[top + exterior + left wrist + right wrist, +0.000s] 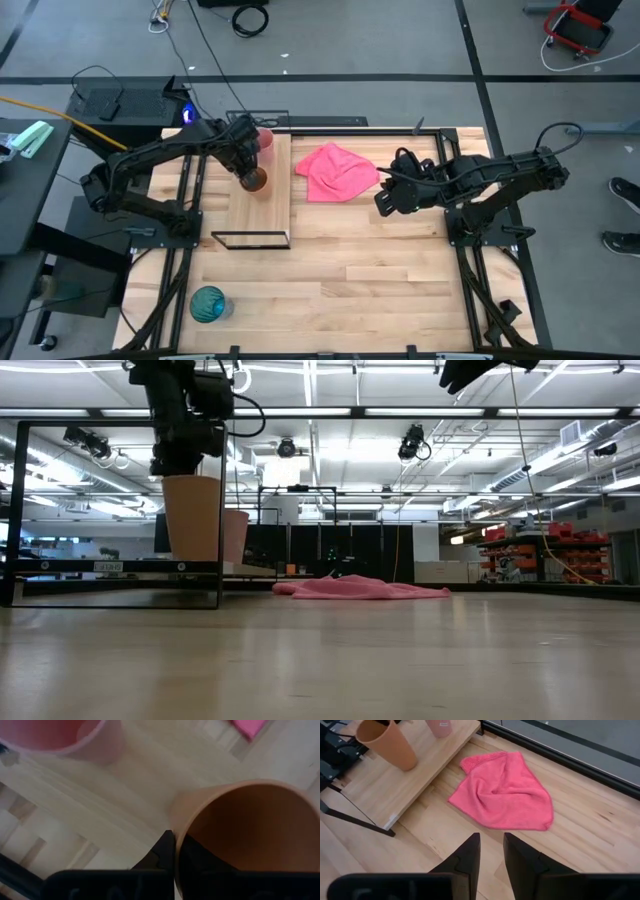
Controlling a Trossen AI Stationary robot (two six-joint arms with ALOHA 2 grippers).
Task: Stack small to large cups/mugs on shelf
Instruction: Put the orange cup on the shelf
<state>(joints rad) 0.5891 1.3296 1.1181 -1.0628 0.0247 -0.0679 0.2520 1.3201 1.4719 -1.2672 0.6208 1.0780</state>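
Observation:
My left gripper (247,165) is over the light-wood shelf (270,215) and is shut on the rim of the orange-brown cup (255,181), which stands upright in the low view (193,518). The pale pink cup (265,138) stands on its base on the shelf's far end, just behind the orange-brown cup (238,535). The teal-blue cup (208,303) is on the table near its front left corner. My right gripper (492,852) hovers over the table right of the pink cloth, its fingers a little apart and empty. My left gripper holds the orange-brown cup by its rim (176,832), one finger (162,851) outside the wall and one inside. The fingers come from above, pointing down. The cup is upright with its base at the shelf board's level (193,558); whether it rests there I cannot tell.
A crumpled pink cloth (336,171) lies on the table between the shelf and my right gripper. The shelf's black wire frame (250,238) stands up at its near end. Bare slatted table lies in the front middle and right.

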